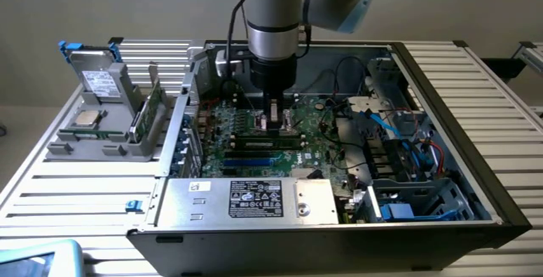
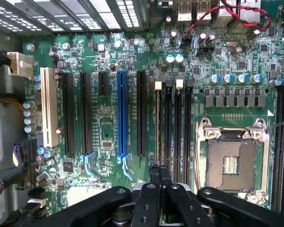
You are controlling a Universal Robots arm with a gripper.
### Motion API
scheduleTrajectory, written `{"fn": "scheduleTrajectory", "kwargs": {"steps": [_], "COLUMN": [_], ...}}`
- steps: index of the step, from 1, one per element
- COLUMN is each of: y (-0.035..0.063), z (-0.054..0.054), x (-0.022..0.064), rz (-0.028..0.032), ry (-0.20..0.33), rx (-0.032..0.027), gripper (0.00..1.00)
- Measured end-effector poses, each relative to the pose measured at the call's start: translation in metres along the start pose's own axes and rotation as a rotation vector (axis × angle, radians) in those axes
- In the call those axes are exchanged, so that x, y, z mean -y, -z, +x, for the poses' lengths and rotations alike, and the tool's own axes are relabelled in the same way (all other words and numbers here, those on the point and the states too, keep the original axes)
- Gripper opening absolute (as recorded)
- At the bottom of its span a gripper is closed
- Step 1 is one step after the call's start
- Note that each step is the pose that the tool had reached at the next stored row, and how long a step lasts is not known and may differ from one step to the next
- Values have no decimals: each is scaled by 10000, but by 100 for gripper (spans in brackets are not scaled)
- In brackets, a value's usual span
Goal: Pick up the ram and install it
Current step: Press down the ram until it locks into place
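Observation:
The ram (image 1: 269, 140) lies along a memory slot in the middle of the motherboard (image 1: 254, 156) inside the open computer case. In the wrist view the ram (image 2: 157, 127) shows edge-on as a thin pale strip between the dark slots, with a white clip at its far end. My gripper (image 1: 278, 123) hangs straight down over the board, just behind the ram. In the wrist view my gripper (image 2: 159, 174) has its fingertips together at the near end of that strip, shut, with nothing seen between them. Whether the tips touch the stick is not clear.
The empty CPU socket (image 2: 232, 163) lies beside the memory slots, and PCI slots (image 2: 122, 113) on the other side. The power supply (image 1: 254, 201) fills the case front, and cables and drive bays (image 1: 407, 156) its right. A grey rack (image 1: 106, 124) outside holds a drive, a chip and an upright green board (image 1: 155, 108).

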State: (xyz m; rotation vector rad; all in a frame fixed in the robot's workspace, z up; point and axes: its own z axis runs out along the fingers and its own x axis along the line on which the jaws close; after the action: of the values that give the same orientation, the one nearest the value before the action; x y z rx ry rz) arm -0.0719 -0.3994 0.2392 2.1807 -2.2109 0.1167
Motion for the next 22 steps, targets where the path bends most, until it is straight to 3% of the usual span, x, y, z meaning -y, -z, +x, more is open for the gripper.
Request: {"fn": "scheduleTrajectory", "kwargs": {"steps": [2, 5, 7, 9, 17, 20, 22], "y": [-6, -18, -33, -60, -100, -87, -42], "z": [0, 0, 0, -2, -9, -9, -4], "x": [-56, -144, -207, -223, -224, -224, -218], "rz": [176, 385, 476, 529, 529, 506, 451], "ry": [-12, -28, -37, -41, -39, -39, -32], "rx": [-1, -8, -11, -10, -12, -5, -12], "gripper": [11, 11, 11, 11, 11, 11, 11]}}
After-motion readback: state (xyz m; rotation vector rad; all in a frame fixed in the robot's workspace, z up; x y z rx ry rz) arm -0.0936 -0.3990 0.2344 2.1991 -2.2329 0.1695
